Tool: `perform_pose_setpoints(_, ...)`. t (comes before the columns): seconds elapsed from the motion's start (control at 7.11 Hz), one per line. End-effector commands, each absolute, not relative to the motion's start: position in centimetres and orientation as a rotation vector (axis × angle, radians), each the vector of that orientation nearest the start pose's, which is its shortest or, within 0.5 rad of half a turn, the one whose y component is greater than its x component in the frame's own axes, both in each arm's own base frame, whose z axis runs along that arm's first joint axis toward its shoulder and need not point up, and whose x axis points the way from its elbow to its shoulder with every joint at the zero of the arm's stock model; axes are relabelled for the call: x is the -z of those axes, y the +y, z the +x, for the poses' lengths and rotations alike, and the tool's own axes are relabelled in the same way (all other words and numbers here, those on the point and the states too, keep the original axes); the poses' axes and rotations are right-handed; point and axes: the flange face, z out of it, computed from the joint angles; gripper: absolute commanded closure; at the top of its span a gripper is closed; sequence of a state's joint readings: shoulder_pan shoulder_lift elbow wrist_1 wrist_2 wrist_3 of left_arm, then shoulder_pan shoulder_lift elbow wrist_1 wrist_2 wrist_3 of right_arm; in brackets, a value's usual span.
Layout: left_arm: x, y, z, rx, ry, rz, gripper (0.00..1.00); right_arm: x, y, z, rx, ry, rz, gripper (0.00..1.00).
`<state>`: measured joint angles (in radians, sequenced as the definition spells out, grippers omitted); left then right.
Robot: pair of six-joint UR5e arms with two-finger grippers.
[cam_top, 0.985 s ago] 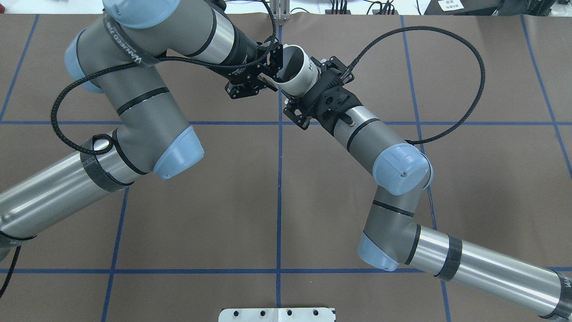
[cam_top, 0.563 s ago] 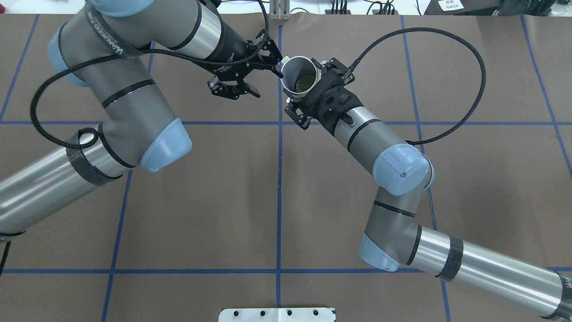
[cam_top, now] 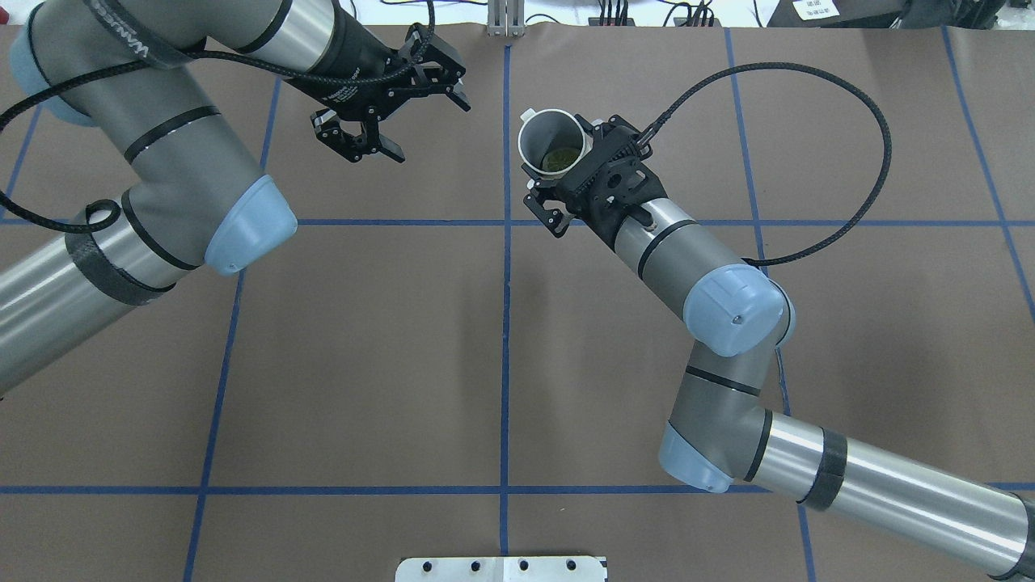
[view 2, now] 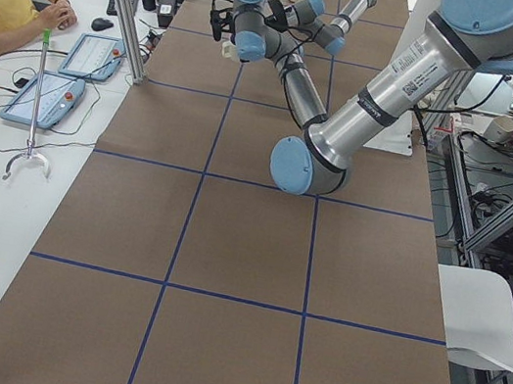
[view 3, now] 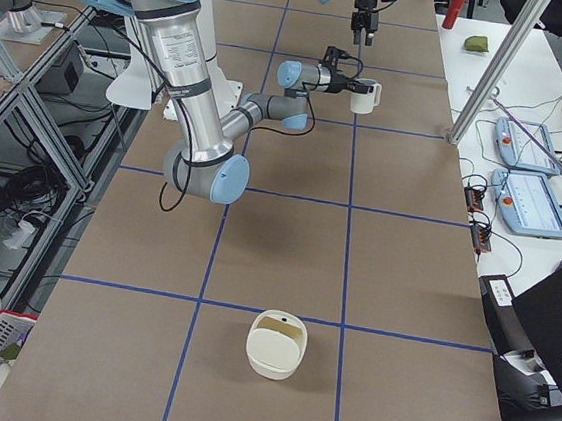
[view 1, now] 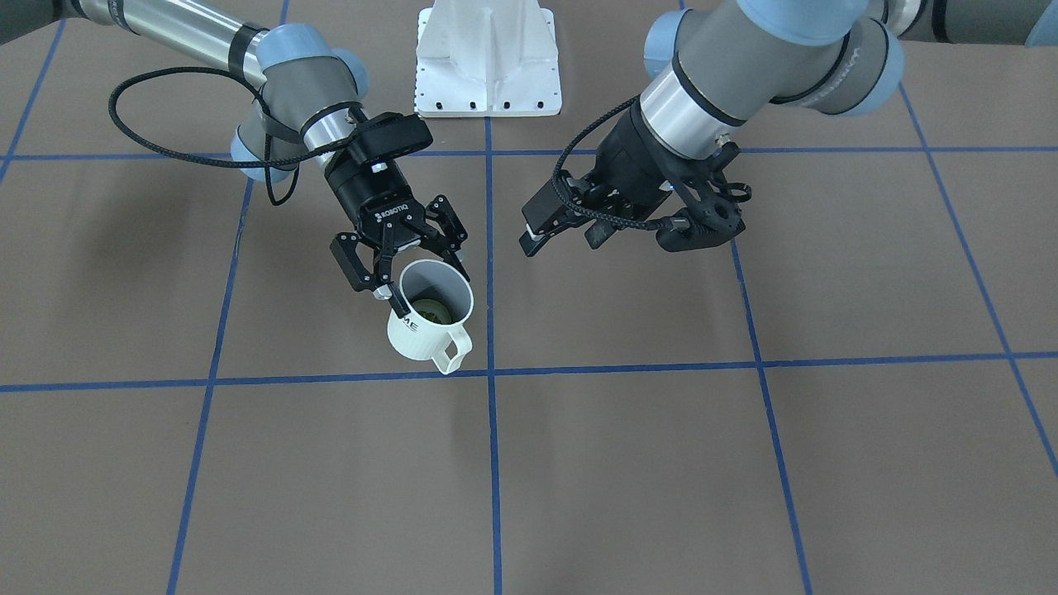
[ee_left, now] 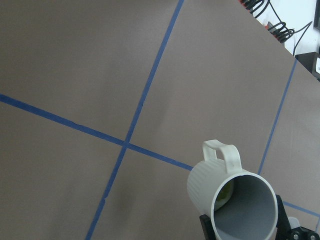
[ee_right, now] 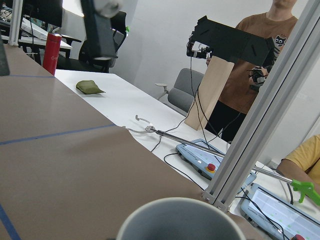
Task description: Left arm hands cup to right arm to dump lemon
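The white ribbed cup hangs above the table, mouth up, handle pointing away from the robot. My right gripper is shut on its rim and wall. In the front view this gripper holds the cup just left of the centre line. The dull yellow-green lemon lies at the cup's bottom. My left gripper stands open and empty, well to the left of the cup. The left wrist view shows the cup from above; the right wrist view shows only its rim.
Brown table cover with blue tape lines. A cream container stands on the table far toward the robot's right end. The white base plate sits at the robot's side. People and control tablets are at a side table.
My left gripper let go of the cup's rim, opened, and drew back to the left. The cup turned from tilted to mouth-up in my right gripper.
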<state>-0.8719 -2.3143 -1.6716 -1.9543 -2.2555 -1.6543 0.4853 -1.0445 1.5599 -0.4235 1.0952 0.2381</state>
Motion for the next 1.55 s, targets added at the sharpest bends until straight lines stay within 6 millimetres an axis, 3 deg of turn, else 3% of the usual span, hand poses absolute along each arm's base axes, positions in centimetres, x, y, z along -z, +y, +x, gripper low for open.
perform_pose_setpoints(0.0, -11.6, -54.6, 36.7, 0.393, 1.313, -0.096, 0.0, -22.7, -45.4, -47.5, 0.243, -0.717, 1.501, 1.0)
perform_pose_setpoints(0.28, -12.8, -54.9, 36.4, 0.376, 1.299, -0.078, 0.0, -22.7, -45.8, -47.0, 0.198, -0.747, 1.484, 1.0)
perform_pose_setpoints(0.7, -22.3, -56.7, 33.3, 0.252, 1.179, 0.04, 0.0, -22.9, -47.2, -45.1, -0.015, -0.895, 1.394, 1.0)
perform_pose_setpoints(0.84, -26.2, -57.3, 31.3, 0.176, 1.12, 0.094, 0.0, -23.0, -48.0, -44.0, -0.103, -0.948, 1.359, 1.0)
perform_pose_setpoints(0.98, -31.4, -57.6, 28.7, 0.096, 1.056, 0.144, 0.0, -24.5, -48.8, -42.1, -0.135, -0.939, 1.346, 1.0)
perform_pose_setpoints(1.13, -36.9, -57.5, 25.5, 0.01, 0.989, 0.185, 0.0, -25.3, -48.9, -40.1, -0.187, -0.957, 1.328, 1.0)
perform_pose_setpoints(1.41, -45.1, -57.1, 17.4, -0.141, 0.879, 0.278, 0.0, -26.0, -48.6, -35.7, -0.287, -0.98, 1.235, 1.0)
